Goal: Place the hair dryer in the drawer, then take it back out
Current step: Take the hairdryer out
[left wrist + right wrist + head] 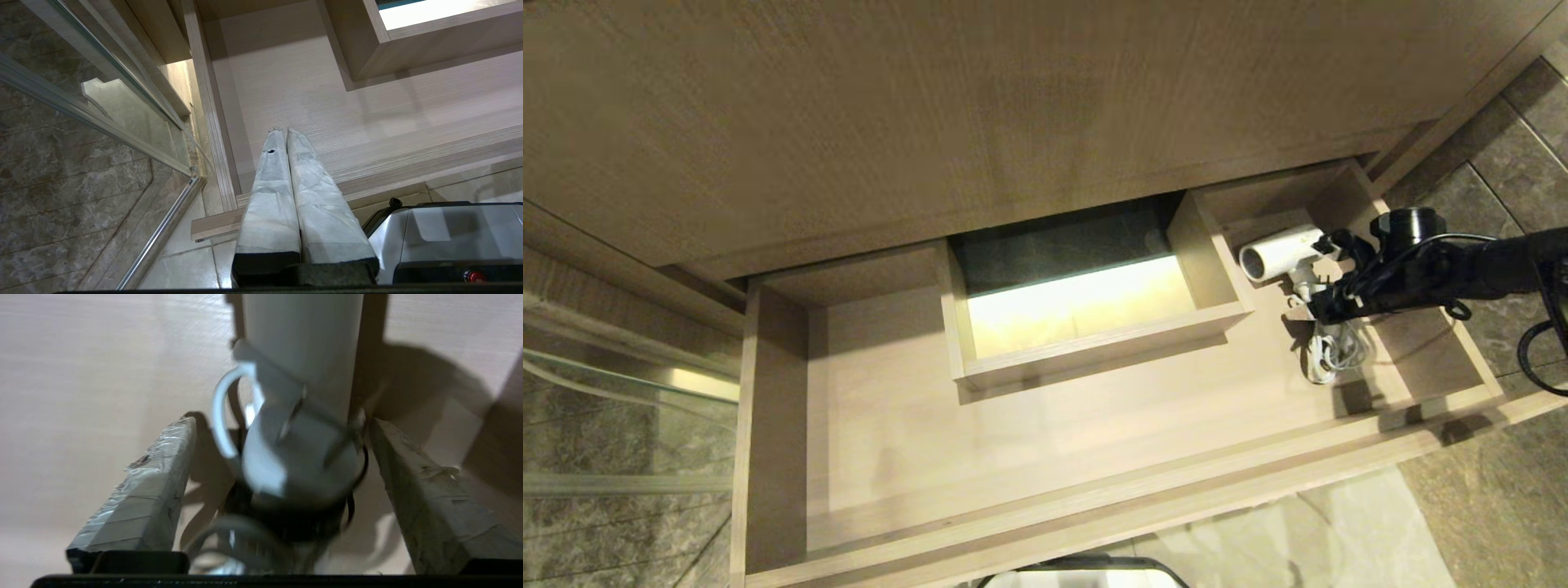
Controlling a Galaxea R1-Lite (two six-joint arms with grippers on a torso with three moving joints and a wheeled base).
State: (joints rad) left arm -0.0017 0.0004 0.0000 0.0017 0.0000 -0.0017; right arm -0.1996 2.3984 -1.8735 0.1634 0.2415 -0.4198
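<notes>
The hair dryer (1281, 253) lies in the right-hand bay of the open drawer (1029, 523), barrel pointing toward the boxed cutout (1086, 327), and the right gripper (1313, 287) sits right at its handle end. In the right wrist view the two padded fingers (141, 498) stand spread on either side of the white body (302, 416), with a gap on one side and the other pad close to or just touching it. I'd call that let go, not gripping.

The bundled white cord (1331, 351) trails out just below the gripper on the drawer floor, and in the right wrist view loops of it curl between the fingers. That is where I'd expect trouble. If the arm pulls away from here, a loop could catch on a pad and drag the dryer along or tip it. When the fingers come in again for the take-out, closing on cord instead of the handle would give a loose hold, and the dryer might swing or drop against the drawer wall just beside the gripper.

The left gripper (282, 132) hangs with fingers pressed together over the drawer's opposite end.
</notes>
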